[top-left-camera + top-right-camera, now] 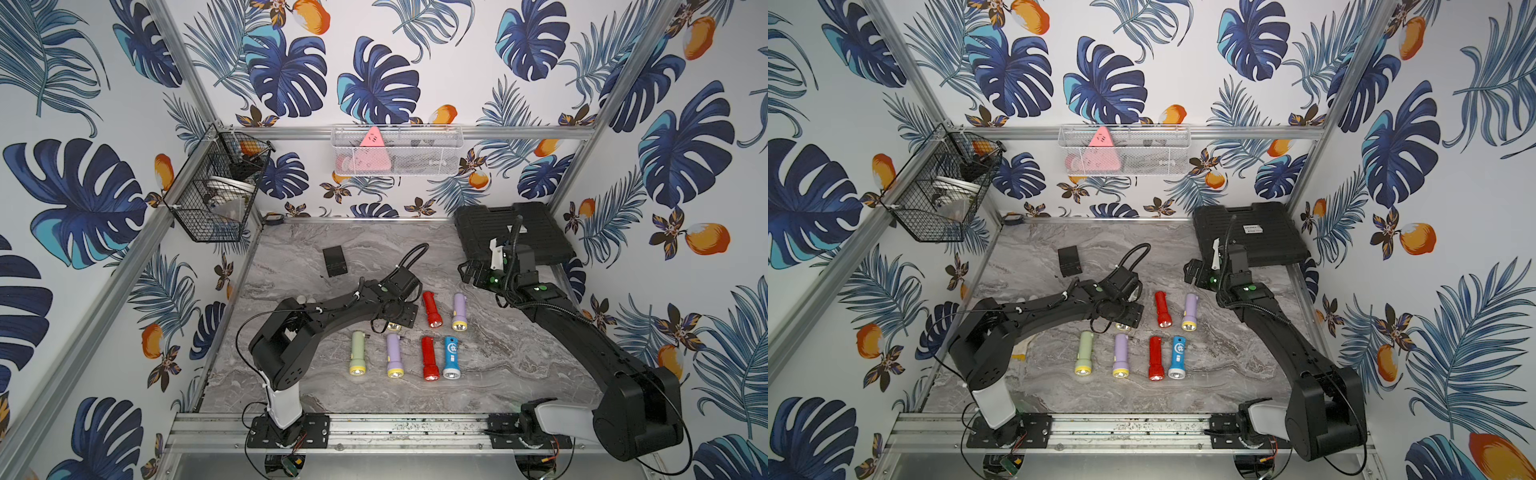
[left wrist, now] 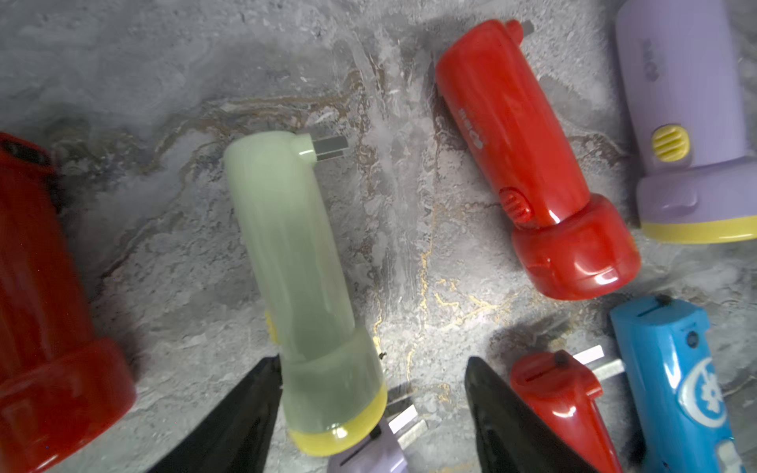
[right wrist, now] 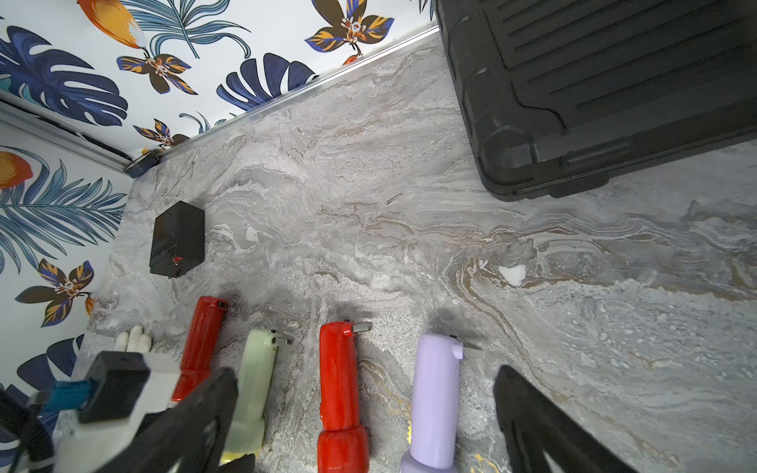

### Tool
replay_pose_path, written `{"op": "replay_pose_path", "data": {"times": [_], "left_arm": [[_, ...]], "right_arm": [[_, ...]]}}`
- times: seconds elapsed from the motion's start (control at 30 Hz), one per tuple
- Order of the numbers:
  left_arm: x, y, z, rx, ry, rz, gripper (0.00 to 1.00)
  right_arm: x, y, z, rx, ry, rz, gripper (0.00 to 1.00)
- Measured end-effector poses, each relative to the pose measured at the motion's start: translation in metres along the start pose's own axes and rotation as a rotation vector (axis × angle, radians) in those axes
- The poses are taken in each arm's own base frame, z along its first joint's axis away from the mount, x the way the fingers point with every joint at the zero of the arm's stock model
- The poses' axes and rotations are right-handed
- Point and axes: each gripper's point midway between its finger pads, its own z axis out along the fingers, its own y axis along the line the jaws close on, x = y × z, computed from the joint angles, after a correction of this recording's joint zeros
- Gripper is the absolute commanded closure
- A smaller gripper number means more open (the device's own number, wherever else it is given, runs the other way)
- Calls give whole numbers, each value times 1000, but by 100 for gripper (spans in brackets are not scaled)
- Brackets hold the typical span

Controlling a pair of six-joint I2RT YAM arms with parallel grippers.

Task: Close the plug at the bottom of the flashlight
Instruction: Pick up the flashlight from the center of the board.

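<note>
1. Where the grey marble tabletop (image 1: 498, 374) fills the cell floor, flashlights lie on it in two rows, with their heads toward the robot's base.
2. A black ribbed case (image 1: 478, 232) sits in the far right corner.
3. The left gripper (image 2: 372, 360) hangs low over the rear row, its jaws partly parted and clamping nothing. One finger (image 2: 254, 401) is just beside the head of the pale green flashlight (image 2: 295, 254), perhaps touching it, while the other stands clear.
4. The right gripper (image 3: 366, 370) hovers by the case's near corner, spread wide and empty.
5. The pale green flashlight lies flat between a red flashlight (image 2: 524, 164) and a second red flashlight (image 2: 41, 286). In a top view only its yellow rim (image 1: 394, 326) shows under the left gripper.
6. A small black box (image 1: 334, 261) sits apart, farther back than the rows.
7. The plug (image 2: 327, 145) at the pale green flashlight's tail sticks out sideways, its two metal prongs unfolded.
</note>
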Motion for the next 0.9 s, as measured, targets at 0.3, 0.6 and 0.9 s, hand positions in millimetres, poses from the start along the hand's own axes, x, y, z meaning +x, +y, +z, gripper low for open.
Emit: {"op": "replay_pose_path", "data": {"times": [0.3, 0.6, 0.9], "left_arm": [[-16, 8, 13, -101, -27, 39, 25], [-24, 16, 30, -169, -13, 93, 29], [-23, 31, 42, -193, 10, 91, 34]], "right_arm": [[-1, -1, -2, 3, -8, -1, 0], [0, -1, -2, 4, -5, -1, 0], [3, 0, 1, 5, 5, -4, 0]]}}
